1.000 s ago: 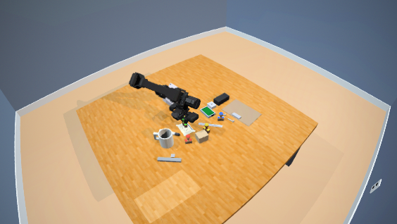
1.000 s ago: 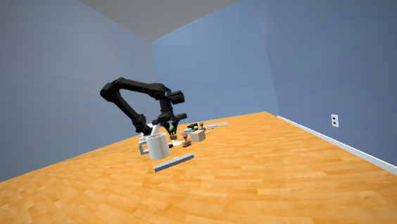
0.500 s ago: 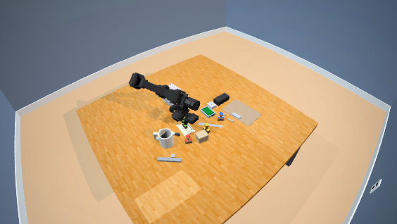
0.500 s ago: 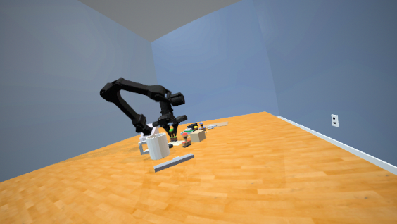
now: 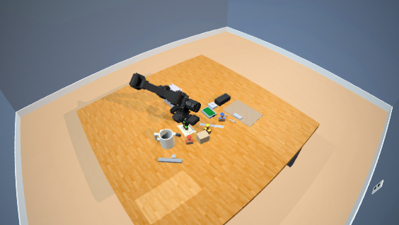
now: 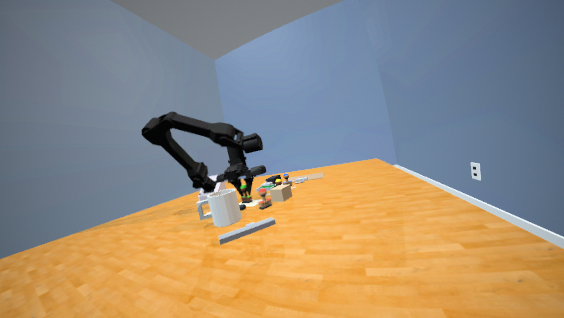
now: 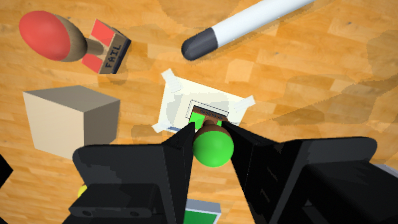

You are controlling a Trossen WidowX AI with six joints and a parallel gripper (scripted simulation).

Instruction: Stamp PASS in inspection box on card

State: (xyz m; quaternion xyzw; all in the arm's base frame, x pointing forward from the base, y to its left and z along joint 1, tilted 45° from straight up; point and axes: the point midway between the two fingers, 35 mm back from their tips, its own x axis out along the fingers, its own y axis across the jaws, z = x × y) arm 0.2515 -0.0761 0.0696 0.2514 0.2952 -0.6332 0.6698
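Green stamp (image 7: 213, 145): gripped at its knob, held upright over the card, base at the printed box; contact cannot be told.
Gripper (image 7: 209, 134): closed on the green stamp.
Card (image 7: 176, 102): taped flat to the bench (image 7: 310, 80).
Red stamp (image 7: 75, 42): laid on its side, marked FAIL, well apart from the card.
Marker (image 7: 240, 25): laid beyond the card.
Box (image 7: 67, 119): beside the card.

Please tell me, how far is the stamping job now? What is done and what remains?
Picking up looks done: the gripper is shut on the green-knobbed stamp. In hand: the stamp base sits at the box on the taped card; I cannot tell whether it touches. Whether it was inked is not visible. Left: confirm the print, then return the stamp to the bench.
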